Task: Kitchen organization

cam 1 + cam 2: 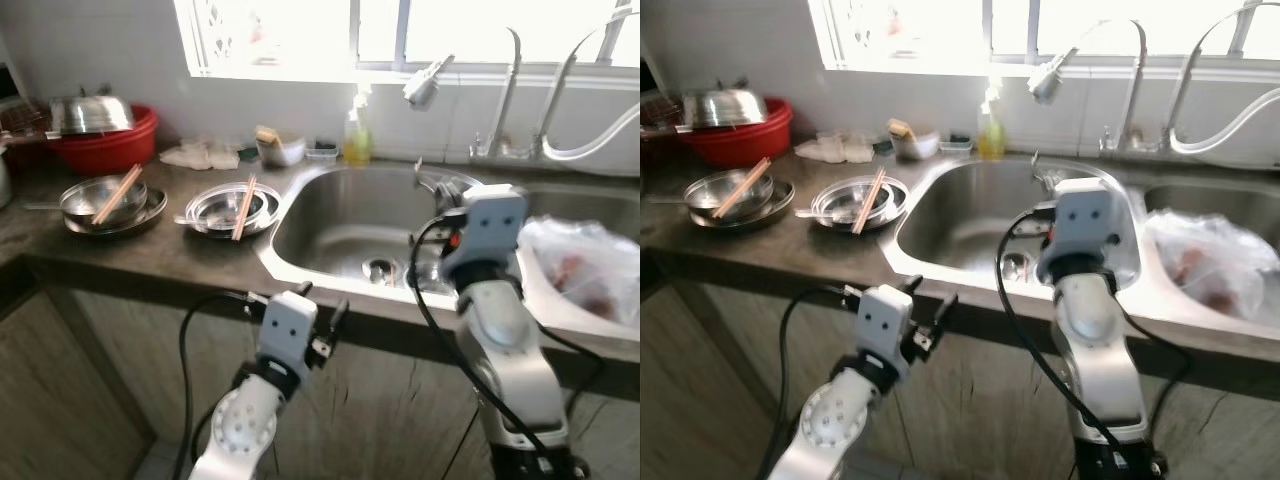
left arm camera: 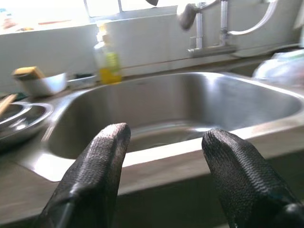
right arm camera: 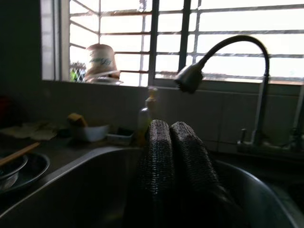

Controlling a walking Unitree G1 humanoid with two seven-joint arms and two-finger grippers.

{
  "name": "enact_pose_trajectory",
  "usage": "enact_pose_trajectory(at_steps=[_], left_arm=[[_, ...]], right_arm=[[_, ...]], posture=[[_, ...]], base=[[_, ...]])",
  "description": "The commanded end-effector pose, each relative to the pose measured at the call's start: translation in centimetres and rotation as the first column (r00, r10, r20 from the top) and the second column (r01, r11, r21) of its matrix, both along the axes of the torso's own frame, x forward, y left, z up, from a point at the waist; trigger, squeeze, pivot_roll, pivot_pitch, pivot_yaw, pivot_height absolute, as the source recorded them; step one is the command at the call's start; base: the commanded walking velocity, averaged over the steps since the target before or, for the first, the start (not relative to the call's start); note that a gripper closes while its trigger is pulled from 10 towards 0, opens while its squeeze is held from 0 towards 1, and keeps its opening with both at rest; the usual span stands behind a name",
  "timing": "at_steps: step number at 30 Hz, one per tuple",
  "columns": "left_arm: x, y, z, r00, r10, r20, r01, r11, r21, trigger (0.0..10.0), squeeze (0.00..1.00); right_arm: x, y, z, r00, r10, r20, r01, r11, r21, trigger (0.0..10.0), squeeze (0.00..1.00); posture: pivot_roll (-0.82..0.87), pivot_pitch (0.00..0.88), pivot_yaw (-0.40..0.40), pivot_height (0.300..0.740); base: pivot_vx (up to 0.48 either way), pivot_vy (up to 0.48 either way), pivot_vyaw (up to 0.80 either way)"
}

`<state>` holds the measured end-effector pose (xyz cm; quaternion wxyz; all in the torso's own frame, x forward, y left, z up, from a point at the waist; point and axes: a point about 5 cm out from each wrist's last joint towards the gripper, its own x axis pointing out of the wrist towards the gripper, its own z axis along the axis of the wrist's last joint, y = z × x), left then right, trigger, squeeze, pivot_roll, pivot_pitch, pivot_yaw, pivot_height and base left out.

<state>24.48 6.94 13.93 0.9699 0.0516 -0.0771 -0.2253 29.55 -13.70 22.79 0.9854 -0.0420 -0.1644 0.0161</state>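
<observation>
Two steel bowls [image 1: 232, 208] holding chopsticks [image 1: 244, 206], red basin [image 1: 108, 148] holding pot [image 1: 90, 113]

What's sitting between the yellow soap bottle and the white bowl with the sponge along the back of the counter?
A small shallow tray sits between the soap bottle and the white bowl, against the wall. The left eye view shows it best.
</observation>
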Motion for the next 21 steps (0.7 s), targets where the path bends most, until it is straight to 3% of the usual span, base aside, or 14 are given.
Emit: enact_pose_trajectory(at_steps=[1, 13, 21], left_arm=[[0.1, 0.1, 0.3, 1.000, 0.008, 0.013, -0.008, 1.000, -0.001, 10.0, 0.00], [0.1, 0.0, 0.4, 1.000, 0.012, 0.011, -0.012, 1.000, -0.007, 10.0, 0.00], [0.0, 0.0, 0.3, 1.000, 0.013, 0.007, -0.013, 1.000, 0.000, 10.0, 0.00]], right_arm=[[0.3, 0.2, -0.1, 1.000, 0.008, -0.022, -0.008, 1.000, -0.016, 10.0, 0.00], [1.2, 0.6, -1.0, 0.993, 0.050, -0.103, -0.053, 0.998, -0.022, 10.0, 0.00], [2.8, 0.4, -2.0, 0.981, 0.040, -0.192, -0.058, 0.994, -0.090, 10.0, 0.00]], posture=[[0.07, 0.000, -0.030, 0.740], [0.07, 0.000, -0.034, 0.740], [0.07, 0.000, -0.037, 0.740]], base=[[0.352, 0.000, 0.00], [0.356, 0.000, 0.00], [0.352, 0.000, 0.00]])
